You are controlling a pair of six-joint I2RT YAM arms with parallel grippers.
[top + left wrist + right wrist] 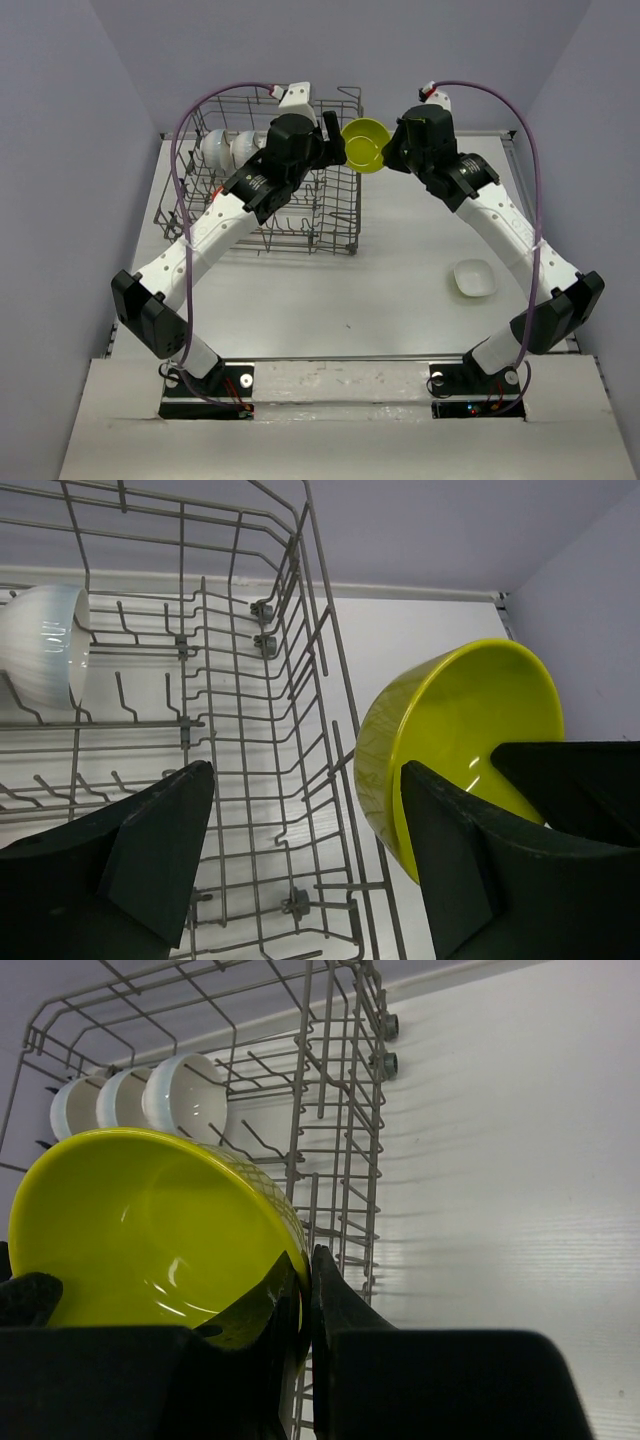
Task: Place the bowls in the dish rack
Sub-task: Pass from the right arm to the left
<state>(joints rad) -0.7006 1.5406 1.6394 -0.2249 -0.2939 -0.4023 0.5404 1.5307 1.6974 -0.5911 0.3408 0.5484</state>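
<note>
A yellow-green bowl (pixel 362 145) hangs in the air just right of the dish rack (pixel 335 215), a grey wire basket at the back left. My right gripper (pixel 307 1280) is shut on the yellow-green bowl (pixel 140 1230), pinching its rim. My left gripper (pixel 305 850) is open over the dish rack (pixel 250 730). One of its fingers lies across the mouth of the yellow-green bowl (pixel 460 720) and the other stands outside the wall, apart from it. Three white bowls (pixel 180 1095) stand on edge at the rack's far left.
A small white dish (pixel 474 279) lies on the table at the right, near my right arm. The rack's raised wire side (pixel 320 640) runs right beside the hanging bowl. Purple walls close the table in at the back and on both sides.
</note>
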